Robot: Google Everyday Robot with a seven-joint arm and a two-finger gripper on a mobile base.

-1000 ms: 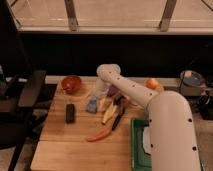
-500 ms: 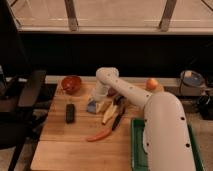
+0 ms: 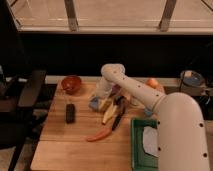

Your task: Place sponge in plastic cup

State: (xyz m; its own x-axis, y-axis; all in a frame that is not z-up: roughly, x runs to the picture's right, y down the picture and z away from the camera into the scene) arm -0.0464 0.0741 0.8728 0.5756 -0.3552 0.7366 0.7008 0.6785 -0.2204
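Seen from beside the wooden table [image 3: 55,150], the robot's gripper [image 3: 99,98] is down just to 11 o'clock of the table's centre, clenched, and by the look of it pinching the light blue sponge [image 3: 93,104], which sits low at the tabletop. On that reading the pick-up is under way. The lift, the carry and the drop are not yet done.

The plastic cup cannot be made out with certainty, since the white arm [image 3: 145,97] covers much of the middle.

The surroundings are crowded. Just toward 4 o'clock of the sponge lie a yellow banana-like piece [image 3: 107,114] and a dark-handled tool [image 3: 118,118]. An orange carrot [image 3: 99,135] lies at 6 o'clock and a black block [image 3: 70,113] at 9. A red bowl [image 3: 71,83] stands at 10, an orange fruit [image 3: 152,82] at 2 and a green tray [image 3: 136,145] at 5. The nearby pieces could be knocked on the way up.
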